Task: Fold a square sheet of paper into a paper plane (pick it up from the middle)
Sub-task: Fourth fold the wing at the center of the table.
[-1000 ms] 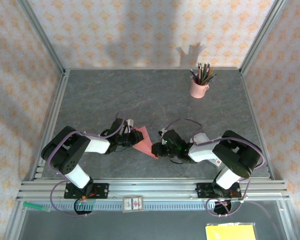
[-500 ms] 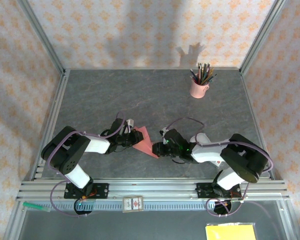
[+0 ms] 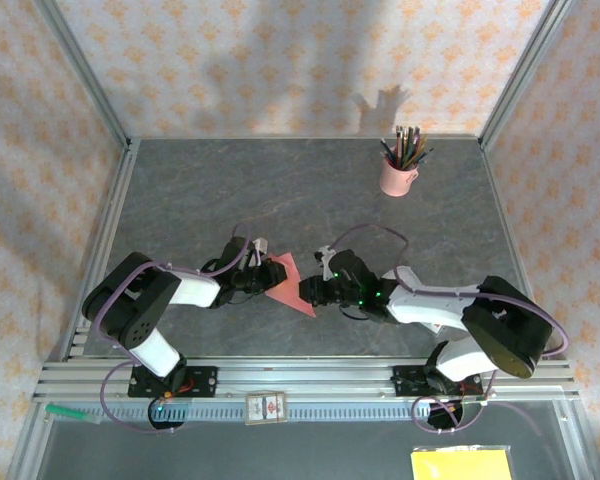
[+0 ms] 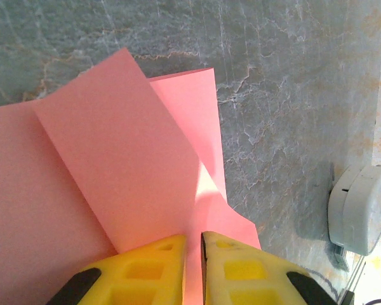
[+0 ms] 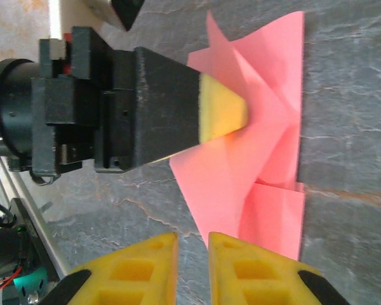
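Since a second ago, our right gripper had risen from the table, its elbow swinging out to the right, until its tips hung close to the near corner of the square sheet of paper. Our left gripper had kept its place and its grip.

That sheet lay in the middle of the near half of the table, between the two grippers and partly folded. One flap stood up off the surface, while the other layers lay flatter beneath it. Our left jaws were pinched down on the paper's edge with the pink sheet running between the yellow pads, which we judged was meant to anchor the work so it could not slide while the other arm dealt with the flap.

In the right wrist view our right jaws stood only a narrow slot apart with nothing in them, and they were short of the paper's nearest edge. We took that small opening as preparation — either to slip over a thin edge or to press along a crease, and we could not tell which.

A pointed shape had already formed, so we judged the folding to be past an early stage. The pen cup stood well apart at the far right, clear of both arms.
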You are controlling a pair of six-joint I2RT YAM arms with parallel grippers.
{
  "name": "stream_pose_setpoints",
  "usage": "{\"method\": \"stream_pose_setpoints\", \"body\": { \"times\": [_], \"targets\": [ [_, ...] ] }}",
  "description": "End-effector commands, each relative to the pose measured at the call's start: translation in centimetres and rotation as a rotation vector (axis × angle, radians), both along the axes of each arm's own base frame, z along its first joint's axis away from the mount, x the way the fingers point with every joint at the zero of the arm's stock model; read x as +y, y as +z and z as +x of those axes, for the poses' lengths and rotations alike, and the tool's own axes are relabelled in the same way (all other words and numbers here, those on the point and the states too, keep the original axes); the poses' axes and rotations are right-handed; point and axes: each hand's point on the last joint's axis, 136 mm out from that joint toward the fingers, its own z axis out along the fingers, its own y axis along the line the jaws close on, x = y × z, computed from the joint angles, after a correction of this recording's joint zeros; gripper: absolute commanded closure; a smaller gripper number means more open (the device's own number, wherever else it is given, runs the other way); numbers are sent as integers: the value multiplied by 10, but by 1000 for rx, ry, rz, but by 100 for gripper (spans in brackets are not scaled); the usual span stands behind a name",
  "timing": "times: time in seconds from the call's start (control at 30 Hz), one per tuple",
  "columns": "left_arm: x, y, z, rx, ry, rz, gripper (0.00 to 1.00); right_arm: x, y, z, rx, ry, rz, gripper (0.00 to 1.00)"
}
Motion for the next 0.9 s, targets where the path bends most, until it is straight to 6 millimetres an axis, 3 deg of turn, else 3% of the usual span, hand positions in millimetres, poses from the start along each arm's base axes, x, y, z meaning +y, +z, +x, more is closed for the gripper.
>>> {"method": "stream_pose_setpoints", "body": {
  "times": [0.0,0.43,0.87],
  "targets": [
    [24,-31,-12,79,38,114,81,19,5,-8,-23,82,3,82],
    [24,-28,-13,76,33,117,81,13,-39,-3,29,91,-146,86],
    [22,-28,-10,76,28,117,81,3,-54,-3,57,87,-178,86]
  ]
}}
